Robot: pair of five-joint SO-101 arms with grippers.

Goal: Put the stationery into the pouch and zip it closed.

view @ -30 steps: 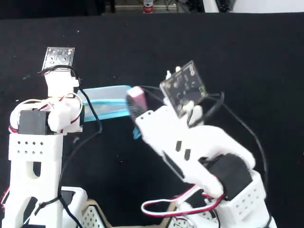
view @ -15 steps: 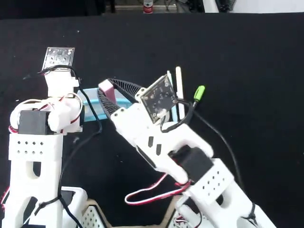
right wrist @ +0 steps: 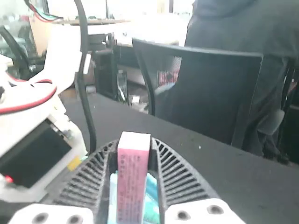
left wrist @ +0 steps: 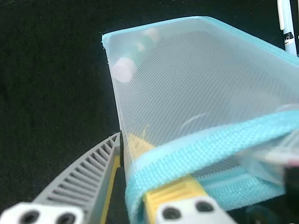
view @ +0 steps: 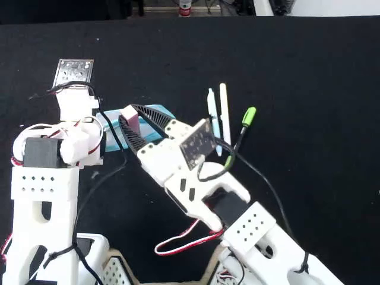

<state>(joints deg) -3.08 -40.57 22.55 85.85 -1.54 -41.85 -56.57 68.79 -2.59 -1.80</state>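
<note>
The right pincer (view: 132, 122) is clamped on a pink eraser (view: 131, 124), gripping the block upright between its black ribbed fingers (right wrist: 91, 175) at the mouth of the light-blue mesh pouch (view: 157, 111), which lies on the black worktop (view: 309, 89). The left pincer (left wrist: 125, 140) is closed on the pouch's open edge, one grey finger outside and one yellow finger inside the woven zip band. Three more pieces of stationery lie on the worktop just beside the right arm, apart from the pouch: a light-blue pen (view: 214, 122) and a white pen (view: 224, 113) side by side, and a green-capped marker (view: 246, 119) angled near them
</note>
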